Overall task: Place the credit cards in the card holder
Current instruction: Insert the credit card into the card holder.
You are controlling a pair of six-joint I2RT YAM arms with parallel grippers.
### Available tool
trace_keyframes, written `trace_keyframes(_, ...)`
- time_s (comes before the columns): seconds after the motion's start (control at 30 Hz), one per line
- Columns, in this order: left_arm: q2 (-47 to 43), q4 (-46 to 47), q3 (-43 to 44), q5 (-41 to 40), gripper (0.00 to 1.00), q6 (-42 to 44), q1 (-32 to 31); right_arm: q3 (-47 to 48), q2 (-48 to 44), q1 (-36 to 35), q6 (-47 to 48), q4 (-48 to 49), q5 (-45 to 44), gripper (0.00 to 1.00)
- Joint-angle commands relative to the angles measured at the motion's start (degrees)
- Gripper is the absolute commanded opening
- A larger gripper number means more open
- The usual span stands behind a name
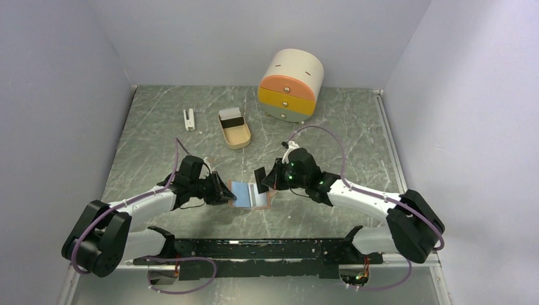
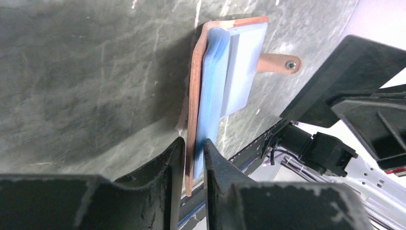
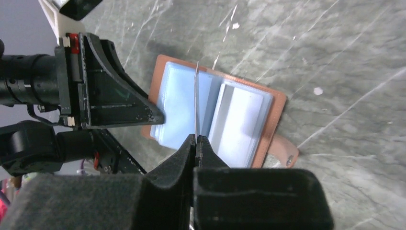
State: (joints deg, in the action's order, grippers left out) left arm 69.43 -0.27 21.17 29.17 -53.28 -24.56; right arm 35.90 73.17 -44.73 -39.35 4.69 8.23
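Observation:
The salmon-pink card holder [image 1: 251, 196] lies open on the marble tabletop between both arms, its clear bluish pockets [image 3: 179, 112] facing up and its snap strap [image 2: 280, 63] sticking out. My left gripper [image 2: 194, 143] straddles the holder's left cover [image 2: 194, 96], jaws narrowly apart with a slit beside the cover. My right gripper [image 3: 196, 139] is shut on a thin credit card [image 3: 196, 96], seen edge-on and standing upright over the holder's middle fold. From above, that card [image 1: 260, 175] shows dark in front of the right gripper [image 1: 270, 182]. The left gripper [image 1: 225, 192] is low at the holder's left edge.
A beige oval tray [image 1: 236, 136] with a dark card-like piece [image 1: 232, 116] standing in its far end sits behind the holder. A small white upright block [image 1: 189, 119] stands to its left. A round drawer cabinet [image 1: 291, 86] fills the back. Walls close in both sides.

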Motion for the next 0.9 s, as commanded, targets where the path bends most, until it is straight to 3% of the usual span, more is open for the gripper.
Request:
trace_keyframes(0.0, -0.8, -2.9, 1.4, -2.6, 0.27, 0.7, 0.4, -3.0, 2.8, -0.3, -4.8, 8.7, 4.5, 0.00)
trace_keyframes(0.13, -0.7, -3.5, 0.7, -3.3, 0.28, 0.6, 0.5, -5.5, 6.1, -0.3, -7.3, 15.1, 6.8, 0.00)
trace_keyframes(0.4, -0.3, -3.8, -0.2, -3.9, 0.18, 0.7, 0.6, -8.2, 15.2, -0.4, -12.4, 28.0, 10.3, 0.00)
trace_keyframes(0.87, 1.4, -2.4, -1.9, -3.7, 0.17, 1.0, 0.7, -10.1, 25.0, -0.4, -17.3, 38.8, 13.8, 0.00)
